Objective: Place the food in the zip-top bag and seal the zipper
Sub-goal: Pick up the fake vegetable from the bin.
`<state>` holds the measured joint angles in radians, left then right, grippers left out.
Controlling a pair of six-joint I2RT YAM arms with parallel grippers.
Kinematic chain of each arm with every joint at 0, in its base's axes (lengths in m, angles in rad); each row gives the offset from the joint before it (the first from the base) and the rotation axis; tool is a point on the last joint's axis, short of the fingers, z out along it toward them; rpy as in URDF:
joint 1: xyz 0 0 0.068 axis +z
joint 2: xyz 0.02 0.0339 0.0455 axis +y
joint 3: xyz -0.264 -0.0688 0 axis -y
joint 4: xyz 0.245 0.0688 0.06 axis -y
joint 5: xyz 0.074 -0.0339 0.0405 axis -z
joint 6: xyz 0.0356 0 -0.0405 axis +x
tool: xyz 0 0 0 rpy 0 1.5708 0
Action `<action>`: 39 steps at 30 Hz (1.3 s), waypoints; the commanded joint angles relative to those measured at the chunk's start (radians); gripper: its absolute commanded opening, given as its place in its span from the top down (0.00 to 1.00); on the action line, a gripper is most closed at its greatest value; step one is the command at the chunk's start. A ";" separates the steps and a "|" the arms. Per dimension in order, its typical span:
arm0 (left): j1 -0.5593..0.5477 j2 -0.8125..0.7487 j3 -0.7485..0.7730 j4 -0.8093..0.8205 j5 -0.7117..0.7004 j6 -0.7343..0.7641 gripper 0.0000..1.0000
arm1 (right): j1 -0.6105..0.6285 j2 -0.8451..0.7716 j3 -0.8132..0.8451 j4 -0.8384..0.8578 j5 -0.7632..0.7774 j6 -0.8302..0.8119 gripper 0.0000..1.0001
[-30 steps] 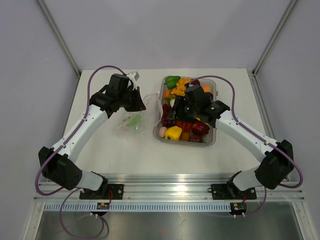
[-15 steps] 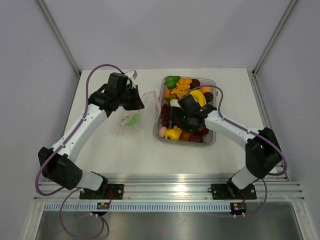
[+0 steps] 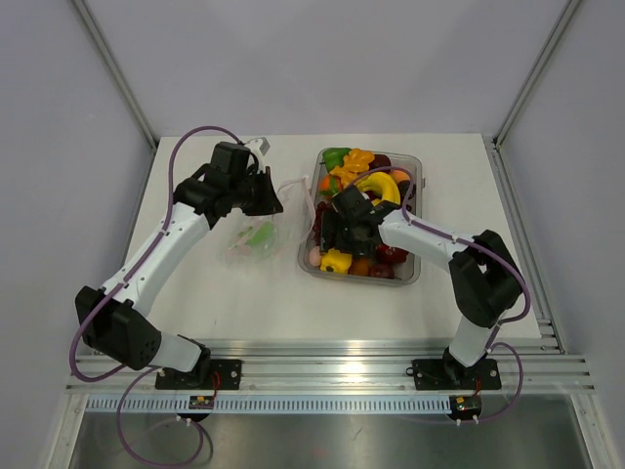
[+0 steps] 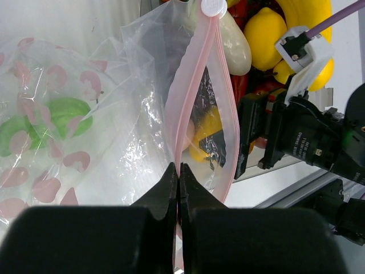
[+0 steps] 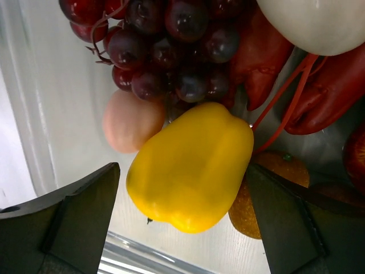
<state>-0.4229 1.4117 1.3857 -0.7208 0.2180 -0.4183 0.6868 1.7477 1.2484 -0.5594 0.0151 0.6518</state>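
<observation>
The table (image 3: 215,293) carries everything. The left arm (image 3: 156,254) reaches up to the bag, and the right arm (image 3: 430,239) is folded over the grey tray (image 3: 405,277). The change is all on the right. A sec ago that arm lay out wide w/ its wrist over the tray's right half. It has since swung in, elbow tucked, and the right gripper (image 3: 332,239) now hangs over the tray's near-left corner, i.e. the corner nearest the bag. The left arm has barely shifted.

The zip-top bag (image 3: 262,231) lies just left of the tray, mouth toward it. We see one green piece (image 4: 63,114) inside already. The rest of the food is in the tray, incl. dark grapes (image 5: 165,45), a pinkish egg shape (image 5: 132,123) and a yellow pepper (image 5: 191,165).

The zipper (image 4: 183,108) shows its two pink strips bowed apart, so the mouth is open. The left gripper (image 4: 178,168) is pinched tight on the strip's near end and holds that mouth up.

In the right wrist view the right gripper's fingers are spread wide, one on each side of the yellow pepper. We see no contact yet.

Our read is that the swing-in lines up the next pick, prob. the pepper. What's left is to drop, close and make a short carry to the mouth. The mouth looks narrow for that pepper, so it could snag the strip.
</observation>
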 commanded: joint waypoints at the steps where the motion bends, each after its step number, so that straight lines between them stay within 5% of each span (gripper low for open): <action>1: 0.003 0.009 -0.001 0.049 0.034 0.007 1.00 | 0.023 0.030 0.055 0.027 0.031 0.002 0.00; 27: 0.003 0.001 -0.025 0.067 0.049 0.007 1.00 | 0.082 0.055 0.079 -0.079 0.149 -0.041 0.02; 39: 0.003 0.003 -0.027 0.070 0.047 0.007 1.00 | 0.083 -0.088 0.086 -0.122 0.227 -0.041 0.46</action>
<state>-0.4229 1.4162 1.3590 -0.6937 0.2401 -0.4179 0.7567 1.7386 1.2991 -0.6563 0.1875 0.6167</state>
